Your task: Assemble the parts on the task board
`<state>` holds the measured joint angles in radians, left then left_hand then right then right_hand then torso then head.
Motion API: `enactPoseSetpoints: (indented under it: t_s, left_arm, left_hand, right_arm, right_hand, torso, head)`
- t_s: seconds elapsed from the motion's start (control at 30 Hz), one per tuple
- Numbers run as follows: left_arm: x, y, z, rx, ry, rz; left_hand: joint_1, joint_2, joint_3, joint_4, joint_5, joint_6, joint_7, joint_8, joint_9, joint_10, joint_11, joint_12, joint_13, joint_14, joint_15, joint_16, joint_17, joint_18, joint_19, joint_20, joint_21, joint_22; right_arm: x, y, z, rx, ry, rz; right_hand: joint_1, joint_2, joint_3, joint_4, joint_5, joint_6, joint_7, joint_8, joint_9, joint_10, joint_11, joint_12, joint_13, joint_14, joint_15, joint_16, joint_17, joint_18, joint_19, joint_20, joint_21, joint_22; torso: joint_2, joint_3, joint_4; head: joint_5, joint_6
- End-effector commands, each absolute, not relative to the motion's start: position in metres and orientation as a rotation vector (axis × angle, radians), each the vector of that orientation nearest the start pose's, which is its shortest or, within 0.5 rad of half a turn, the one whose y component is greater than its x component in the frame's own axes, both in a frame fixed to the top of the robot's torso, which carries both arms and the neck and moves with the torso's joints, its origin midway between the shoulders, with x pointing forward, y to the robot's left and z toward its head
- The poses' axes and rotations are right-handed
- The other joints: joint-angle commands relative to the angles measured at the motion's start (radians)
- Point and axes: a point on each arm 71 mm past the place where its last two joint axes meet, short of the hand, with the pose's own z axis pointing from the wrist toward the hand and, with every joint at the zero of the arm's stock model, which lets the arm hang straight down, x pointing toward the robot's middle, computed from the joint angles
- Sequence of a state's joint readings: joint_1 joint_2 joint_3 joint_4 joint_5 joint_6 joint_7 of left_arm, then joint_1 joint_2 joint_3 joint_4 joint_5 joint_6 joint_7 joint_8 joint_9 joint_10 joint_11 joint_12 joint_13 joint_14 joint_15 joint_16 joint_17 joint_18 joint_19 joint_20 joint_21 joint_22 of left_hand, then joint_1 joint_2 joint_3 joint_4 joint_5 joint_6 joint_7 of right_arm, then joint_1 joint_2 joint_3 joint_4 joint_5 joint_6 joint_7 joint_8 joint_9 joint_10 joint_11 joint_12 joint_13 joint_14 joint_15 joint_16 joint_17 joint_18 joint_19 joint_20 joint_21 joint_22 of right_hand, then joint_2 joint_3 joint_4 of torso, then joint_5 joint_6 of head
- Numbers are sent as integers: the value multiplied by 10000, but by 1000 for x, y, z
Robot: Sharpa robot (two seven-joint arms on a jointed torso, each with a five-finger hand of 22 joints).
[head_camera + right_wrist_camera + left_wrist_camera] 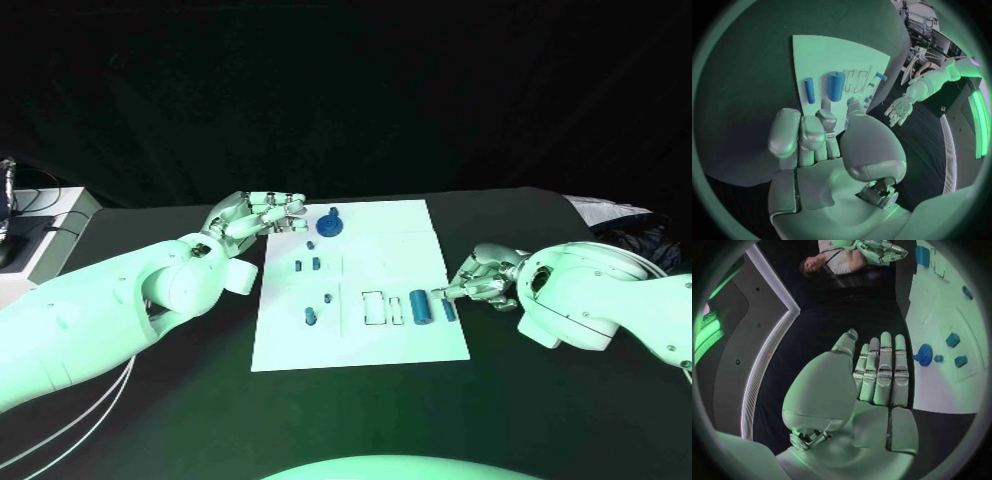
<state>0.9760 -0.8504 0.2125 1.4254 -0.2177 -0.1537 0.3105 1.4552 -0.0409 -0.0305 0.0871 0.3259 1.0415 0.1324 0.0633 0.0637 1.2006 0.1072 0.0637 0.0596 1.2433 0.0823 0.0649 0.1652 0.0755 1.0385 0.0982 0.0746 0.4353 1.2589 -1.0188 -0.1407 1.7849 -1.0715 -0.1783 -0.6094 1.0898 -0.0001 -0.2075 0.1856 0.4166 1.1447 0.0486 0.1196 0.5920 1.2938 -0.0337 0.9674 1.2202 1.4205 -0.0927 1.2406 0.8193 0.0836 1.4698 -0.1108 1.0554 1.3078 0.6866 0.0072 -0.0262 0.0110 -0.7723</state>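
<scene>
Blue parts sit scattered over the white task board (418, 225) in the middle of the black counter (577, 400), and the two I care about lie at its right edge: a slim rod (449, 309) and, just inboard of it, a thicker cylinder (421, 306). Both run with their long axes away from me, side by side. My right hand (483, 280) is clearly the nearer one; its fingers (825, 107) are loosely extended, holding nothing, with tips past the rod, just short of the thicker cylinder, though I cannot tell whether they touch it. So the thicker cylinder lies straight ahead of those fingertips. My left hand (257, 213) hovers off the board's far left corner, fingers together and straight, empty, beside a round blue piece (332, 228).
</scene>
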Motion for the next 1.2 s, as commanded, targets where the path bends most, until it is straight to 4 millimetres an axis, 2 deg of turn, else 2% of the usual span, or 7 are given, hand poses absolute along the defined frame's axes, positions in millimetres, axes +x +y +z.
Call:
enactPoseSetpoints:
  t_s: [0.03,0.7,0.77,0.83,0.9,1.03,1.2]
  left_arm:
    - [492,238,-205,-10477,14669,-15962]
    - [491,239,-204,-10452,14693,-15934]
    - [491,240,-204,-10452,14705,-15936]
    - [490,240,-204,-10455,14716,-15930]
    - [490,240,-204,-10461,14726,-15920]
    - [490,241,-204,-10470,14749,-15902]
    - [490,241,-204,-10482,14782,-15887]
  left_hand:
    - [83,32,-155,17,26,-64,-5,-2,-1,-73,-25,-25,13,-67,-14,-18,17,-178,62,40,0,-102]
    - [150,236,-746,34,30,-65,9,-3,-2,-79,-14,-24,14,-110,4,-20,39,-189,130,54,62,-656]
    - [118,231,-771,51,28,-67,10,-4,-2,-78,-12,-22,15,-115,8,-21,39,-191,128,57,61,-669]
    - [68,227,-819,78,32,-74,10,-4,-2,-78,-11,-21,17,-125,15,-21,40,-194,125,63,60,-694]
    - [17,230,-886,100,41,-77,8,-1,0,-77,-13,-19,18,-149,23,-15,41,-193,129,74,62,-729]
    - [-19,258,-994,106,38,-86,15,-5,-1,-82,-6,-19,19,-180,36,-18,47,-187,119,83,55,-812]
    - [-3,353,-1185,68,33,-83,24,-3,-1,-84,-1,-19,19,-196,42,-20,70,-178,139,101,89,-1009]
  right_arm:
    - [429,-233,-211,3133,21648,3138]
    - [439,-205,-230,1852,21951,2791]
    - [440,-204,-231,1661,21965,2688]
    - [441,-203,-233,1374,22062,2537]
    - [441,-202,-234,1089,22174,2386]
    - [441,-200,-238,336,22390,1989]
    - [440,-197,-242,-261,22506,1697]
  right_hand:
    - [-175,-20,55,130,4,18,-39,-86,161,97,-6,-77,72,77,-33,37,48,-150,387,19,113,1430]
    - [-476,-313,295,316,-339,18,-33,-196,438,90,7,-170,178,79,-22,28,153,-157,355,30,193,1439]
    - [-557,-418,390,401,-423,16,-40,-192,512,88,7,-180,189,86,-24,33,187,-158,353,30,194,1439]
    - [-688,-733,615,711,-669,17,-50,-195,540,87,18,-182,195,87,-28,32,203,-159,349,31,201,1440]
    - [-804,-912,805,918,-873,26,-47,-192,567,83,8,-195,196,85,-24,34,220,-161,353,28,225,1445]
    - [-1085,-1016,940,985,-1375,38,-58,-154,650,71,-3,-211,201,89,-26,38,258,-173,346,27,275,1457]
    - [-866,-1042,1035,794,-1452,27,-77,-86,790,80,-16,-215,207,94,-36,51,309,-187,340,17,327,1468]
  torso:
    - [-11,-31,22]
    - [12,-31,-8]
    - [12,-32,-4]
    - [14,-32,-3]
    - [14,-34,-4]
    - [12,-44,-10]
    - [7,-45,-23]
  head:
    - [3,-48]
    - [174,-211]
    - [181,-220]
    - [204,-235]
    - [217,-242]
    - [252,-281]
    - [262,-301]
